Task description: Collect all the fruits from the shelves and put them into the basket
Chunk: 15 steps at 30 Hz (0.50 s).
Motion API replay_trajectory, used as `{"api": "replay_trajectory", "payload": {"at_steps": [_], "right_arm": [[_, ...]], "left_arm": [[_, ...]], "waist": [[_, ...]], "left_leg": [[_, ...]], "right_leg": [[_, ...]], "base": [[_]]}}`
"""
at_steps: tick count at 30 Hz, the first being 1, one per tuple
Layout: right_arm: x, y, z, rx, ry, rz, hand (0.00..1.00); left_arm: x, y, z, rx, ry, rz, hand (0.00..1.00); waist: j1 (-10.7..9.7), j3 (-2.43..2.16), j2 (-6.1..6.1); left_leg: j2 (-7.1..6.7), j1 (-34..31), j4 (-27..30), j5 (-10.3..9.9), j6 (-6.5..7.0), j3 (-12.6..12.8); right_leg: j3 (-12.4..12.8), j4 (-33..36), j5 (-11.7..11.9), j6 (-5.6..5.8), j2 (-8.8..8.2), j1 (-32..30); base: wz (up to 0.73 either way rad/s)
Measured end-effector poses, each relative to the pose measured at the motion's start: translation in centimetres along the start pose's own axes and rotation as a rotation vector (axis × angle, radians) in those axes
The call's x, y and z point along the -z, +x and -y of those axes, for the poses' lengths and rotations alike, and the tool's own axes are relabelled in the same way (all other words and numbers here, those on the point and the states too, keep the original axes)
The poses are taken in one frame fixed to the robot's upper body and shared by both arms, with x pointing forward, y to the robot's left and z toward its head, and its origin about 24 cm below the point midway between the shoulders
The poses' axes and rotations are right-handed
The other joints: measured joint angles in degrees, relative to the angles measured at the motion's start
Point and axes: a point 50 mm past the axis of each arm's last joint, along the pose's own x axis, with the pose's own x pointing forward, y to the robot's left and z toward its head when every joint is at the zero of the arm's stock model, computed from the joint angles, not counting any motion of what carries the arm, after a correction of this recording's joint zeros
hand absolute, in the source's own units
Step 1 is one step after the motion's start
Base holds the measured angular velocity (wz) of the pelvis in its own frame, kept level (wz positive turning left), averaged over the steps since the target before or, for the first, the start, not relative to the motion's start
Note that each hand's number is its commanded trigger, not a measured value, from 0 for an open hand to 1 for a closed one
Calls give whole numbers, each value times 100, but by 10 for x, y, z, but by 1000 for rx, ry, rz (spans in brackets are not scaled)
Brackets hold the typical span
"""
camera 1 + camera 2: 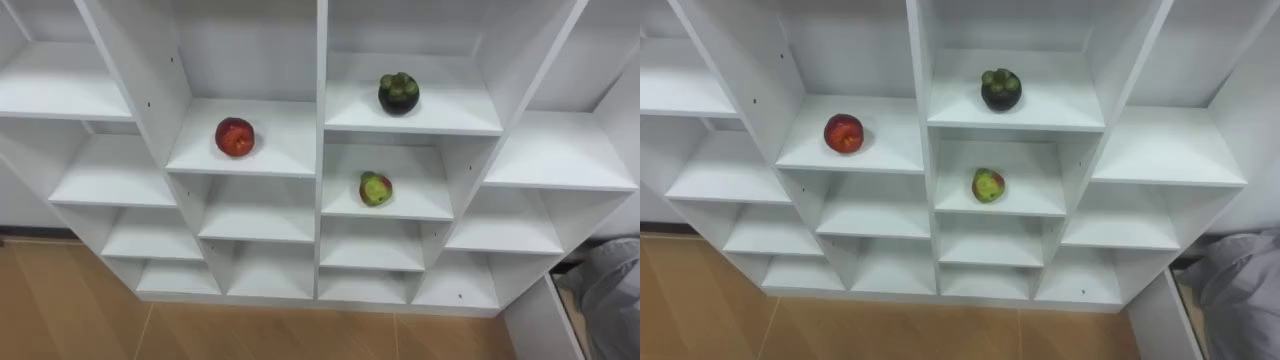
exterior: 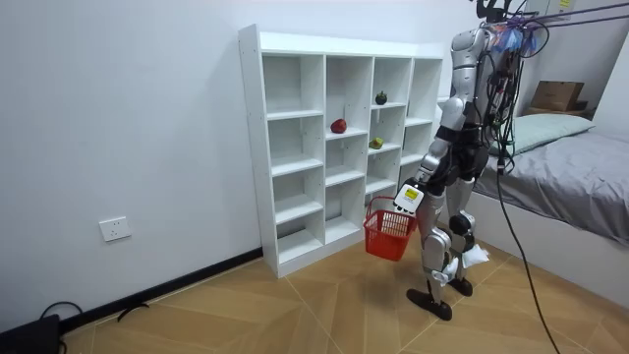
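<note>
Grey bedding (image 1: pixel 612 290) lies at the lower right corner of the white compartmented closet (image 1: pixel 321 120). In the closet: round red apple (image 1: pixel 235 137) left of its centre divider; dark round mangosteen (image 1: pixel 398 93) right of it, green-red fruit (image 1: pixel 375 189) one shelf lower. Facing the closet, the left hand (image 2: pixel 409 197) grips a red mesh basket (image 2: pixel 389 234).

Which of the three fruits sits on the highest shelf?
The dark round mangosteen with green cap; the red apple and green-red fruit sit lower.
</note>
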Motion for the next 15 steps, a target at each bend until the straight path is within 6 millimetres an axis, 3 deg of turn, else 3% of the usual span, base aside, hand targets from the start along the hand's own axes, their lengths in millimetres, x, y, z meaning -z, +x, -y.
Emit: {"api": "replay_trajectory", "payload": {"at_steps": [15], "right_arm": [[9,-1,3,45,92,-32,0]], "left_arm": [[5,-1,-3,-15,-32,-24,100]], "waist": [[-13,2,17]], "left_leg": [[1,102,-4,-17,-2,-6]], "right_leg": [[7,5,-7,1,3,60]], "base": [[0]]}}
